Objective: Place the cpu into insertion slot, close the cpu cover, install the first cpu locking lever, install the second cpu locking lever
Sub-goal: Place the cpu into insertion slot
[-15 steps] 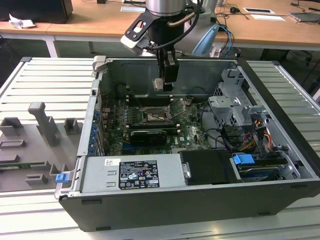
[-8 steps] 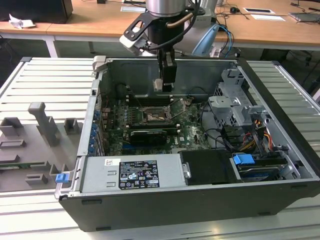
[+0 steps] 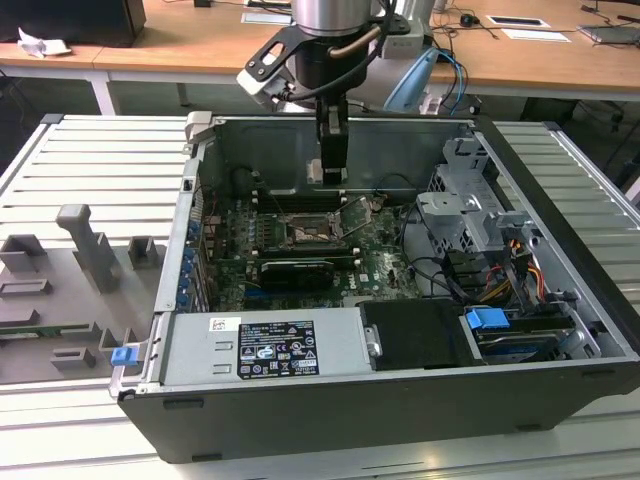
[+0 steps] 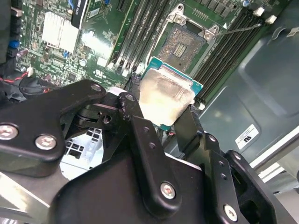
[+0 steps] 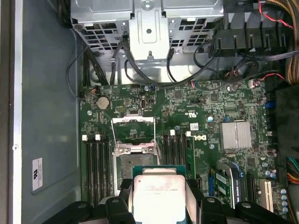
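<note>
On the exterior view's left, grey fixtures (image 3: 90, 250) sit on the ribbed worktop (image 3: 60, 160). Beside them stands the open computer case (image 3: 330, 430). It holds a power supply (image 3: 265, 345) along its near wall, a green board (image 3: 385, 265) further in, and a drive cage (image 3: 470, 200) on the exterior view's right. The arm (image 3: 330, 40) reaches straight down into the case. In both wrist views the tool (image 4: 161, 109) (image 5: 160, 196) is clenched on the edges of the cpu (image 4: 166, 98) (image 5: 159, 193), silver top showing. The cpu hangs above the board, just short of the insertion slot (image 4: 187, 42) (image 5: 124, 163), whose dark pin field lies exposed with the cpu cover (image 5: 133, 120) swung open
</note>
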`<state>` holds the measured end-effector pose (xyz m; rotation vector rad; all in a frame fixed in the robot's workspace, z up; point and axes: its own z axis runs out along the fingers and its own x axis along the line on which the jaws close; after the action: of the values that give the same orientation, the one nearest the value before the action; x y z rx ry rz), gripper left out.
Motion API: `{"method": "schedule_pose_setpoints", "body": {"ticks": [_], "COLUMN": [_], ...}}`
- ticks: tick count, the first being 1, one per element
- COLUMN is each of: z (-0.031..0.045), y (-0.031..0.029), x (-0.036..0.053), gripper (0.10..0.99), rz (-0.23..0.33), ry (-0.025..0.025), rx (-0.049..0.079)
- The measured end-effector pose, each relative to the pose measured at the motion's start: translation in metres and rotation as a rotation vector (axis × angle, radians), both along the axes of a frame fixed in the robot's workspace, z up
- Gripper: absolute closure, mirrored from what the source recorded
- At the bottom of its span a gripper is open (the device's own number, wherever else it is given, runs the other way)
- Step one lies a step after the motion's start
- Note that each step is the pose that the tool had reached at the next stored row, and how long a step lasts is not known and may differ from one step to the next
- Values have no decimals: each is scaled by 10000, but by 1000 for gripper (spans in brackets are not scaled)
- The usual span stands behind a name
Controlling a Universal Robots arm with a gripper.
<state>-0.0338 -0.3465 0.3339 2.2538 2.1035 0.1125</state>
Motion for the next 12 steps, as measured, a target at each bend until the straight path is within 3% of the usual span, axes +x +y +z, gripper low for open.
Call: {"method": "schedule_pose_setpoints", "body": {"ticks": [4, 12], "z": [-60, -132], "y": [0, 0], "x": [0, 0], "gripper": [549, 549], "rz": [-154, -154], "ry": [0, -2], "rx": [-4, -143]}}
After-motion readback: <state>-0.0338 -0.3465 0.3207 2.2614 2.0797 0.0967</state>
